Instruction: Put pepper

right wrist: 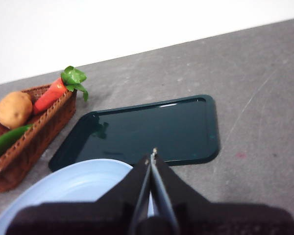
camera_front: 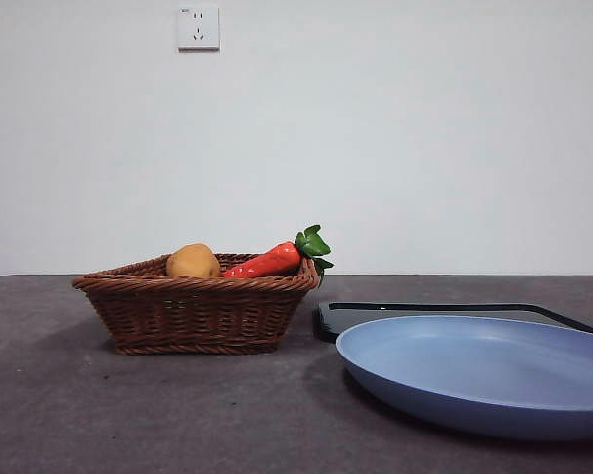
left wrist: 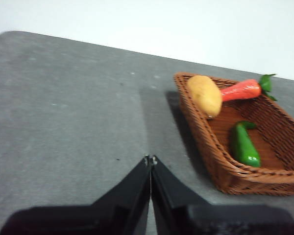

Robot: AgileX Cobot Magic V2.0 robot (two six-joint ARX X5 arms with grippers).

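Still untouched, pepper (left wrist: pixel 243 145) lies in basket (left wrist: pixel 220 169) beside potato (left wrist: pixel 205 94), both grippers (left wrist: pixel 150 159) (right wrist: pixel 152 154) closed, empty, parked clear of plate (camera_front: pixel 479 370).

You have one wicker basket (camera_front: pixel 193 314), one green pepper (left wrist: pixel 243 145), one potato (camera_front: pixel 193 262), one carrot (camera_front: pixel 267 262), one blue plate (camera_front: pixel 484 370), one dark tray (right wrist: pixel 152 129) and two grippers.
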